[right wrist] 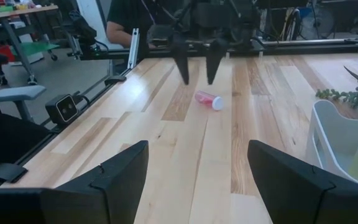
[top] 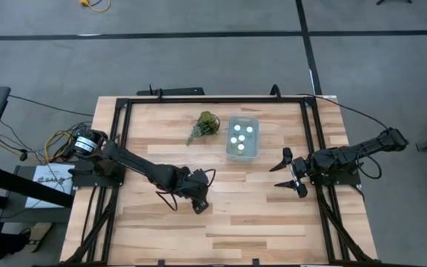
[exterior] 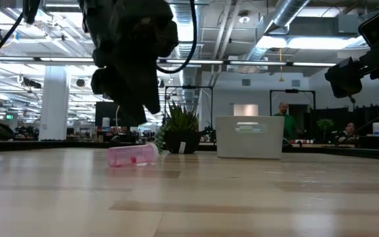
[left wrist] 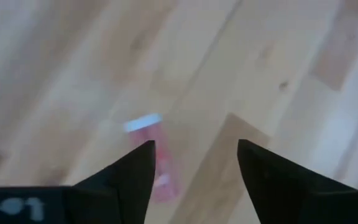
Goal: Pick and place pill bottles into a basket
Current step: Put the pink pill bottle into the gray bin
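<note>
Basket [top: 254, 153] holds five white-capped pill bottles [top: 242, 135]. Pink bottle [right wrist: 209, 100] lies loose on table [top: 258, 215]. Left gripper [right wrist: 196, 76] above it, parted, empty. Right gripper [top: 293, 174] waits at right, spread, empty.

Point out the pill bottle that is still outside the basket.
The pink bottle lying on its side on the table, just under the open left gripper. The other bottles stand inside the basket.

Pale wooden plank surface [top: 258, 215] inside a black frame. On it sit the basket [top: 242, 138], a green plant sprig [top: 204, 125] just beside it, and one pink bottle [exterior: 131, 155] lying on its side.
</note>
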